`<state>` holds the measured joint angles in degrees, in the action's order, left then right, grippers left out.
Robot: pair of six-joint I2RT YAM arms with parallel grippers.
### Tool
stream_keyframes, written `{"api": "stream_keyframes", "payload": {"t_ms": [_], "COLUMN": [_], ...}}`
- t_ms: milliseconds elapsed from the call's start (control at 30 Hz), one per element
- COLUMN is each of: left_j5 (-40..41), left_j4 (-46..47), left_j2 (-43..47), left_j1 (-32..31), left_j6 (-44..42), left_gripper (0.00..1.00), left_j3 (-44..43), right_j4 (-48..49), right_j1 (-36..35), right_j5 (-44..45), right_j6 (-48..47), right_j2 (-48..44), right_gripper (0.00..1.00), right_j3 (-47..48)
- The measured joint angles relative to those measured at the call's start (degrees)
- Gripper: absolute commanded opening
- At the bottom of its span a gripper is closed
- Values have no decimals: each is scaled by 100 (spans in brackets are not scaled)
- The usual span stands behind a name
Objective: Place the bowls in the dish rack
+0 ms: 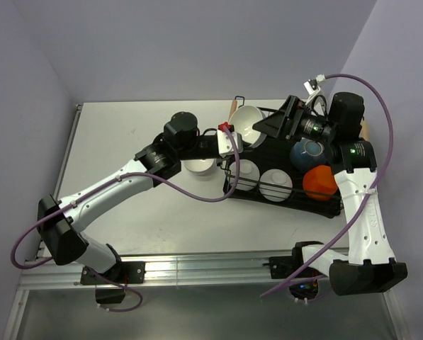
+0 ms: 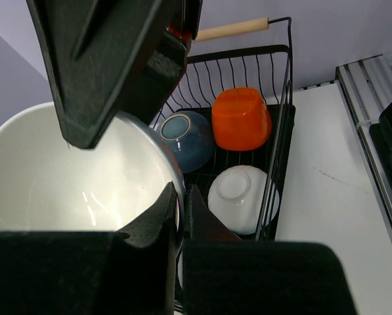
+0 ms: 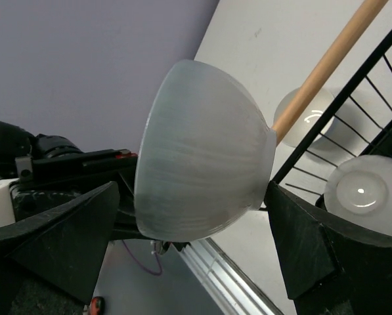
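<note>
My left arm (image 1: 105,191) stretches high from its base, bent at the elbow, with the forearm pointing right. My left gripper (image 1: 227,139) (image 2: 180,210) is pinched tight on the rim of a white bowl (image 1: 245,122), one finger (image 2: 159,216) inside the rim and the other outside. My right arm (image 1: 363,205) runs forward from its base and then turns left at the wrist, so my right gripper (image 1: 266,126) (image 3: 192,197) faces my left one. Its jaws stand wide apart, one finger (image 3: 71,230) on each side of that same bowl, and I cannot tell whether they touch it
</note>
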<state>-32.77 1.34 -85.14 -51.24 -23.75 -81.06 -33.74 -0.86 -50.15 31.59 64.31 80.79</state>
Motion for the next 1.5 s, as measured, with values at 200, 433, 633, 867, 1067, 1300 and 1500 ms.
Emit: {"api": "stream_keyframes", "payload": {"t_ms": [200, 433, 633, 867, 1067, 1300, 1500], "left_j5": [70, 114, 114, 92, 59, 63, 81], "left_j4": [186, 234, 249, 271, 400, 389, 402], "left_j2": [-85, -195, -195, -195, -195, -195, -195], "left_j1": [-105, -153, -179, -199, -212, -210, -210], "left_j6": [111, 225, 271, 361, 398, 407, 387], "left_gripper": [0, 0, 0, 0, 0, 0, 27], "left_j3": [-63, -127, -127, -127, -127, -127, -127], "right_j4": [-57, -57, 39, 111, 127, 385, 426], "right_j1": [-50, -50, -46, 57, 168, 197, 210], "right_j5": [-37, -225, -402, -599, -693, -737, -761], "right_j6": [-26, 59, 92, 55, 107, 223, 223], "right_j2": [22, 57, 55, 52, -9, -81, -85], "right_gripper": [100, 98, 88, 78, 90, 27, 0], "right_j3": [-260, -448, -511, -511, -511, -625, -623]}}
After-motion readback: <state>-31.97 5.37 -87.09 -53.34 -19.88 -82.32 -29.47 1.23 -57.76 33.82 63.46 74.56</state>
